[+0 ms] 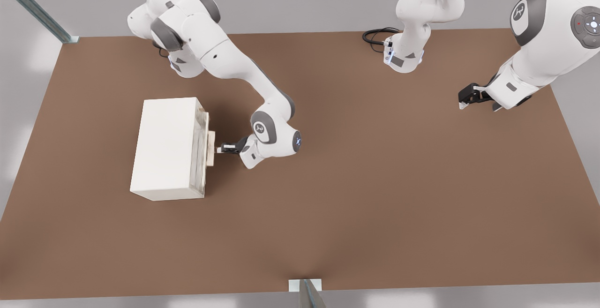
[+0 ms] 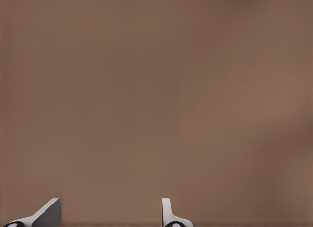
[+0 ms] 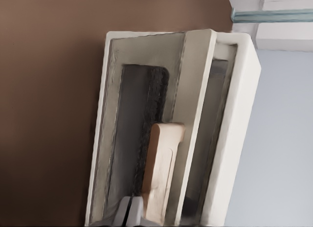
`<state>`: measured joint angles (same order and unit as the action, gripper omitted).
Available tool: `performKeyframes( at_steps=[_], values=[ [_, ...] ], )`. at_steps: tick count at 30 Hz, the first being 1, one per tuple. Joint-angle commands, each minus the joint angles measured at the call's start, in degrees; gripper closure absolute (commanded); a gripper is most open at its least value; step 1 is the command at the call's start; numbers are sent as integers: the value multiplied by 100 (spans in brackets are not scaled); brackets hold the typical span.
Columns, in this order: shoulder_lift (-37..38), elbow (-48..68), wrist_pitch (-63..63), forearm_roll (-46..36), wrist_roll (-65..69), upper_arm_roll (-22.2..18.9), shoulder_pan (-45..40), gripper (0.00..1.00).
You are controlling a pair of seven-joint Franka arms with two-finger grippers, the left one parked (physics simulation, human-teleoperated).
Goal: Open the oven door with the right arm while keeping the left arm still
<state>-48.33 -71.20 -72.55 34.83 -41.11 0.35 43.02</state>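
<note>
My gripper [image 1: 220, 149] sits at the handle [image 1: 211, 148], oven door [image 1: 201, 151] toward front view's left; can't tell if it's clamped.

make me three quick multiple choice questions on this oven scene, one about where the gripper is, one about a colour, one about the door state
1. Where is the right arm's gripper?
A. at the oven door's handle
B. on top of the oven
C. behind the oven

2. What colour is the oven?
A. black
B. cream-white
C. red

3. How does the oven door stand?
A. removed and lying on the table
C. swung fully down flat
B. upright against the oven's face, at most slightly ajar

Answers: 1 A, the black fingers reach the tan handle in the front view; 2 B, its top and sides are pale cream; 3 B, the windowed frame stands close along the front.
</note>
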Motion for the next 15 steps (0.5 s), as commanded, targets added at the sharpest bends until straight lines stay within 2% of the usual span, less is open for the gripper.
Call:
performKeyframes(
  at_steps=[1,2,3,4,5,6,9,10,11,13,15],
  values=[
    [-650,1071,144,-731,-1926,9,365,79],
    [-871,1792,-214,-1380,-2340,9,436,79],
    [-679,1873,-812,-2153,-2437,-17,340,51],
    [-388,1864,-1341,-3042,-2192,0,-232,0],
    [-37,1794,-1367,-3473,-804,0,-768,0],
    [262,1802,-1367,-3500,382,0,-1181,0],
    [1343,1662,-1306,-3465,2835,-26,-2446,0],
    [2406,117,-1824,-3395,2994,-9,-2745,0],
    [3127,-781,-1992,-3430,3021,44,-3273,0],
    [3672,-1344,-2009,-3412,3223,44,-3747,0],
    [3725,-1344,-2009,-3404,3425,44,-3827,0]
  ],
)
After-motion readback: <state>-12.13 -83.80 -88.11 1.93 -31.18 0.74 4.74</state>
